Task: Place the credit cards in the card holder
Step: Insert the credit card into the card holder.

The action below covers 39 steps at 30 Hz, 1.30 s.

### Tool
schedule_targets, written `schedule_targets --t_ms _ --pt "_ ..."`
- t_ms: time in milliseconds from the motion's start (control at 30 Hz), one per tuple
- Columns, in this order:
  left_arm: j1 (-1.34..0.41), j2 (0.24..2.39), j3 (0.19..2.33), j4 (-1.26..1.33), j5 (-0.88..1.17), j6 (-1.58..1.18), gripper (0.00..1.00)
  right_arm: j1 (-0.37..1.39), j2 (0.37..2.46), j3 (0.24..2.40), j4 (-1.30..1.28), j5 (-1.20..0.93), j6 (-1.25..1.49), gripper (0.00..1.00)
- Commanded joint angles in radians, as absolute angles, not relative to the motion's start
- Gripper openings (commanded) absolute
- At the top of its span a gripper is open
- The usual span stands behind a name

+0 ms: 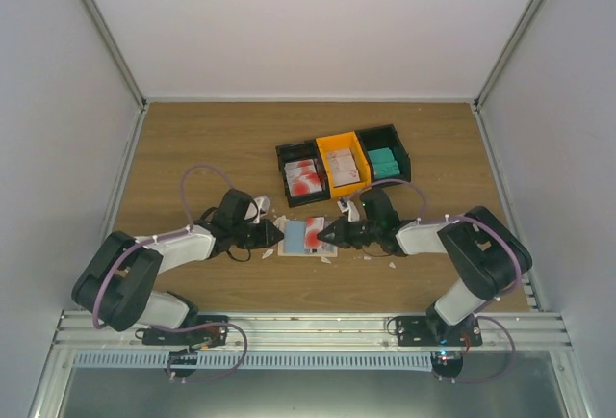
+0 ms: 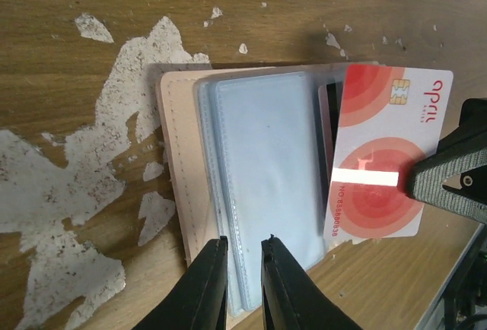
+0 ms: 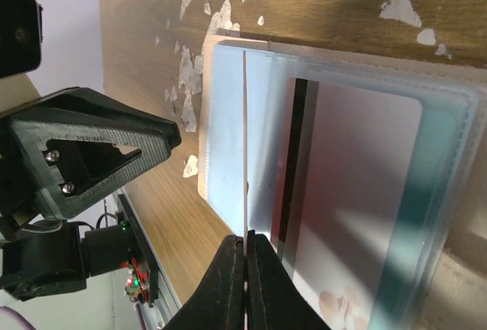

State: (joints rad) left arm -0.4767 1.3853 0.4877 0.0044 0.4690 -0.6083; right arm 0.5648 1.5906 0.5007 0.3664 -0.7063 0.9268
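**Card poised over the open holder**

The card holder (image 2: 179,155) lies open and flat in the middle of the table (image 1: 192,148), with its clear sleeves (image 2: 266,163) facing up. A red-and-white card (image 2: 380,155) hangs over its right half. The right gripper (image 3: 245,240) has its fingers closed tight on the card's edge. Held low and tilted like that, the card looks lined up to slide into a sleeve. A card with a dark stripe (image 3: 358,193) seems to sit in a sleeve there already.

The left gripper (image 2: 243,261) straddles one edge of the sleeves with only a narrow gap between its fingers, probably to steady or lift them. Whether it actually clamps them I cannot tell.

Farther back stand three joined bins:
- The left black bin (image 1: 280,169) holds red-and-white cards (image 1: 303,177).
- The orange bin (image 1: 339,138) holds pale cards (image 1: 342,165).
- The right black bin (image 1: 405,153) holds teal cards (image 1: 383,161).
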Motion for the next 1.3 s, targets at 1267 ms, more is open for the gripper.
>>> schedule_targets --t_ms 1267 --pt "-0.500 1.491 0.514 0.052 0.467 -0.579 0.15 0.542 1.698 0.531 0.394 -0.806 0.924 0.01"
